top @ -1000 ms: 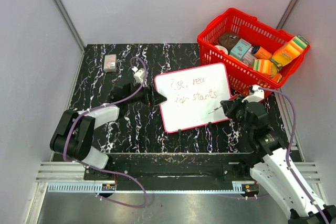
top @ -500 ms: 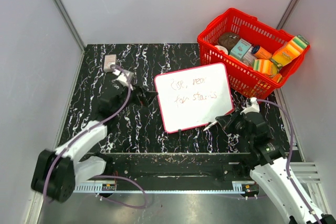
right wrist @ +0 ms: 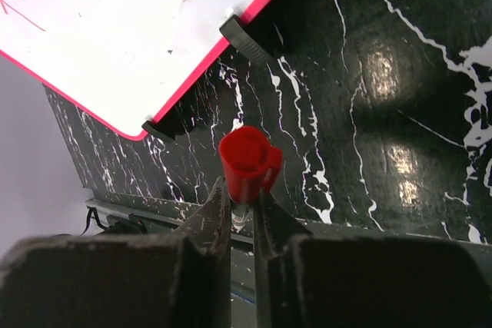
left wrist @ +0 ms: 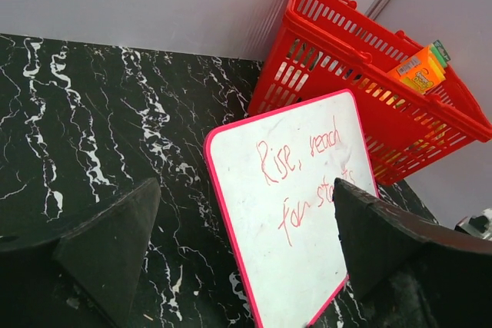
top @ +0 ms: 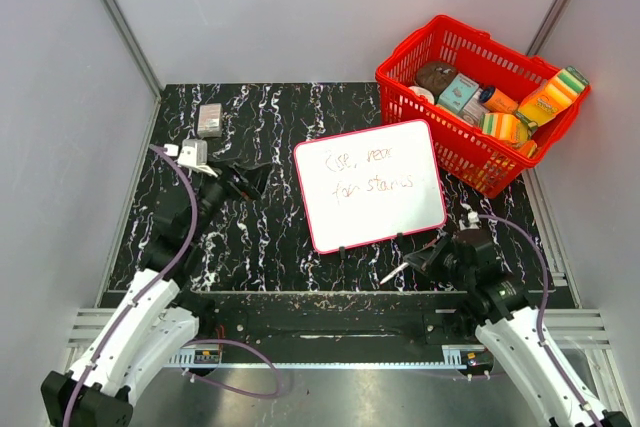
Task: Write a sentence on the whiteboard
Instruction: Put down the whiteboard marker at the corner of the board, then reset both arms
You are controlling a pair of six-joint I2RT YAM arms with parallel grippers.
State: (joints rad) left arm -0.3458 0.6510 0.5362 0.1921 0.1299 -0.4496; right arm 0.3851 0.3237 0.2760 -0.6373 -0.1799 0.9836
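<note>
The whiteboard point(top: 370, 187) stands propped at a tilt at mid-table, white with a thin red rim. The sentence point(top: 368, 173) runs in red cursive over two short rows; in the left wrist view point(left wrist: 300, 182) it reads about "Rise, reach / for sta…". My left gripper point(top: 245, 179) is open and empty, just left of the board; its wrist view point(left wrist: 244, 190) shows the board point(left wrist: 307, 251) ahead between its jaws. My right gripper point(top: 432, 259) is shut on a red-capped marker point(right wrist: 250, 163), off the board's near right edge, over the black table. The marker's tip point(top: 385, 278) points left.
A red basket point(top: 478, 152) full of groceries stands at the back right, touching the board's far right corner, and shows in the left wrist view point(left wrist: 361, 59). A small grey box point(top: 209, 119) lies at the back left. Black clips point(right wrist: 244, 38) sit on the board's near edge.
My left gripper has drawn back left, away from the board's left edge. My right gripper has moved the marker off the board, down toward the table's near edge.
</note>
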